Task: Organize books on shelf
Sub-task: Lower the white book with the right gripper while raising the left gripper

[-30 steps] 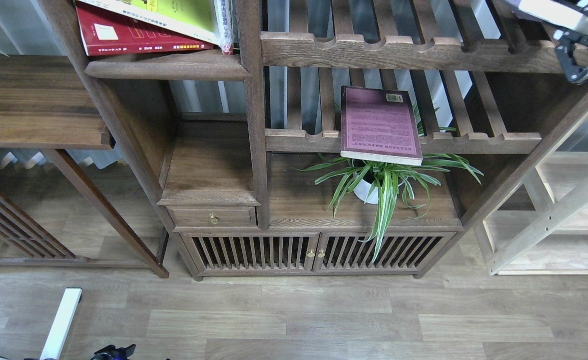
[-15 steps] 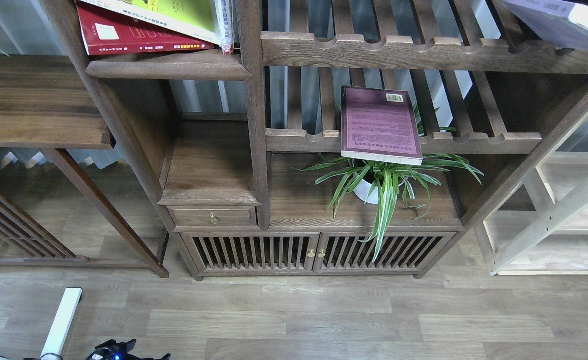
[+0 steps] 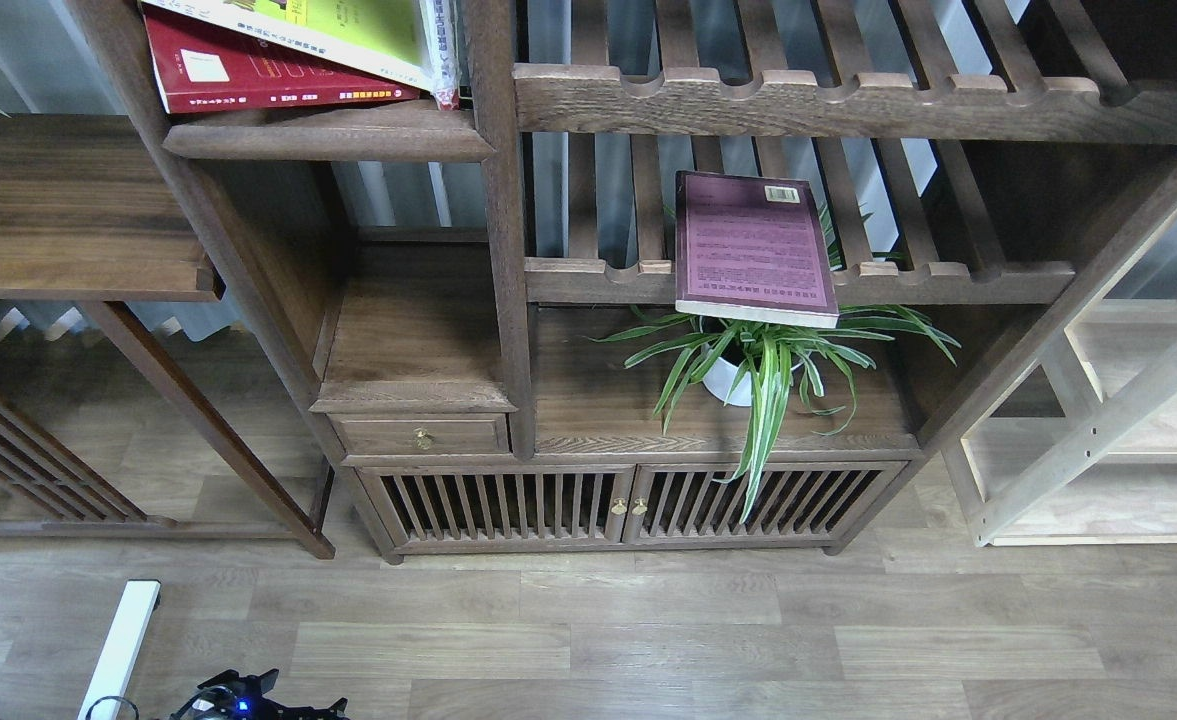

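Probably partway through carrying a book, judging by the layout. Up at top left, on the shelf [image 3: 328, 140], 2 books lying flat rather than standing: red book [image 3: 248, 85] underneath, yellow-green book [image 3: 348, 30] slanted across it and reaching the upright post on the right. Neither squared nor upright, so likely in need of tidying later.

Further right, maroon-purple book [image 3: 753, 245] resting back cover up on the lower slatted rack [image 3: 948, 280], near edge overhanging the front rail, directly above the potted plant [image 3: 768, 370]. Plainly the wrong place for it. Only a sliver of a pale white-lavender book in view, at the top right corner.

Down at the bottom edge, left gripper [image 3: 248, 695]: dark, small, low over the floor, well apart from every book. Spread wide, seemingly carrying nothing. Right gripper out of view altogether, so no word on its state.

Next move, as a guess: set down any book already in hand, then go for the maroon-purple book. Calls for a long rise from floor level to the rack, then an approach from the front. Pinch the overhanging near edge, 1 finger above and 1 below, and lift clear of the scalloped rail before drawing out. After that, carry leftward past the post and set down on the shelf with the other 2. Worth minding: plant leaves just beneath, and a book easily tipped off the rail by a careless nudge.
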Robot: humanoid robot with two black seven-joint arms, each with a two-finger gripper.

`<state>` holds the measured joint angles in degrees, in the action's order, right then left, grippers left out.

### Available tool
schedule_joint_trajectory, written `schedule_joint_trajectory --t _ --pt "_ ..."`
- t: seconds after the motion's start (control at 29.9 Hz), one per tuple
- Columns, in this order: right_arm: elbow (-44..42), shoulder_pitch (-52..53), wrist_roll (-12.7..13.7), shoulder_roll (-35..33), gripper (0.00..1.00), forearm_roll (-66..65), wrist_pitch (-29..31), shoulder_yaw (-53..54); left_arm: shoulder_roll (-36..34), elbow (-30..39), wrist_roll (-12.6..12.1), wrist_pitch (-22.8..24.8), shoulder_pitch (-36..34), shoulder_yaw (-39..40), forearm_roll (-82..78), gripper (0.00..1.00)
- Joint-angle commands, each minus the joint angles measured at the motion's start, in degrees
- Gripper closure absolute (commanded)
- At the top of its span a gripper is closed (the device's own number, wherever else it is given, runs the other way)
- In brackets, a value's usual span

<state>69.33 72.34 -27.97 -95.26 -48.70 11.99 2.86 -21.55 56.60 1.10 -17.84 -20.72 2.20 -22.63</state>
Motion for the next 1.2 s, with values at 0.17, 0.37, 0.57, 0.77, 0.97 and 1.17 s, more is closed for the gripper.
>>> schedule_joint_trajectory --t 0.17,0.37,0.57,0.77,0.97,1.17 --pt "0.02 0.0 -0.03 -3.88 1.0 -0.69 8.3 -2.68 0.1 0.0 0.04 0.08 -1.07 -0.09 0.04 0.12" --pt "0.02 0.0 -0.03 -3.88 1.0 -5.96 11.82 -6.72 0.54 0.08 0.13 0.08 -2.65 -0.09 0.22 0.08" --pt "0.2 -0.18 -0.03 -3.36 1.0 -8.51 16.01 -10.94 0.63 0.08 0.22 0.35 -5.99 0.0 0.22 0.04" --pt "0.72 -1.75 -0.03 0.15 1.0 -10.71 16.01 -15.69 2.47 0.0 0.22 0.26 -11.0 0.0 0.04 0.04" --pt "0.72 -6.06 -0.03 6.73 1.0 -11.5 16.01 -16.22 3.61 0.0 -0.39 0.17 -16.27 -0.09 -0.04 0.04" --pt "0.55 -8.43 -0.03 15.61 1.0 -10.98 15.78 -16.22 5.46 -0.09 -0.92 -0.18 -21.54 -0.09 -0.04 0.04"
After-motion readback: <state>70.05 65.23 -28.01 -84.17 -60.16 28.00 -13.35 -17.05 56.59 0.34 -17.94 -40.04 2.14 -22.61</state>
